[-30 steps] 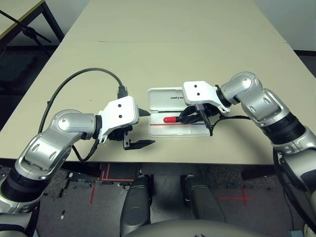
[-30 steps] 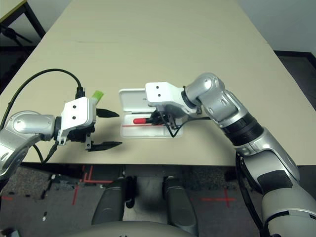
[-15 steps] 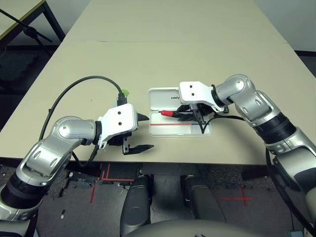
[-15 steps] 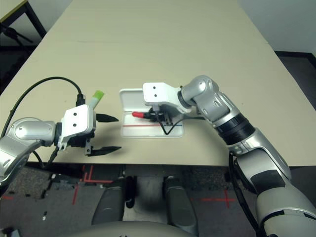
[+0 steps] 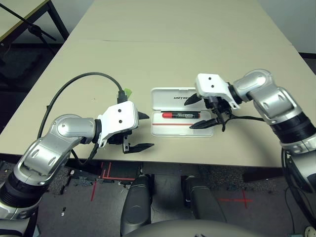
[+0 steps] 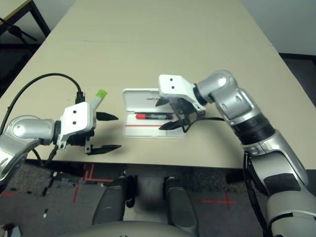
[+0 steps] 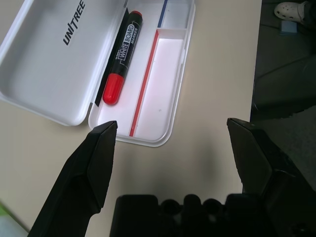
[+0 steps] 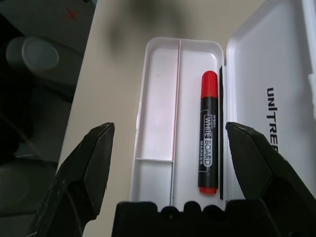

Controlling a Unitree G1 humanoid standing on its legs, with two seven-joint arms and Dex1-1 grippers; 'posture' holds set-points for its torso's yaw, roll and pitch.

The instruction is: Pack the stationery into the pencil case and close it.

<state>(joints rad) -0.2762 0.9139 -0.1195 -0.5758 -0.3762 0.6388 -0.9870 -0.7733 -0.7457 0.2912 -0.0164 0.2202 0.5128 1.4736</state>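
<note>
The white pencil case point(image 5: 170, 129) lies open near the table's front edge, its UNITREE lid point(image 5: 168, 97) flat behind the tray. A red marker point(image 5: 180, 115) with a black label lies lengthwise in the tray, beside the hinge. My right gripper point(image 5: 196, 112) hovers open over the case's right end, a finger on each side of the marker and touching nothing. My left gripper point(image 5: 144, 131) stands open and empty just left of the case. The green-and-white highlighter point(image 6: 98, 97) lies on the table behind my left wrist. The right wrist view looks down on the marker point(image 8: 207, 131) in the tray point(image 8: 158, 113).
A black cable point(image 5: 74, 86) loops from my left wrist over the table's left part. The table's front edge point(image 5: 197, 163) runs close below the case. Bare tabletop stretches behind the case, and a second table point(image 5: 19, 12) stands at the far left.
My right gripper has opened and let go of the red marker, which now lies in the tray. That gripper drew back to the right. My left arm has barely moved.
</note>
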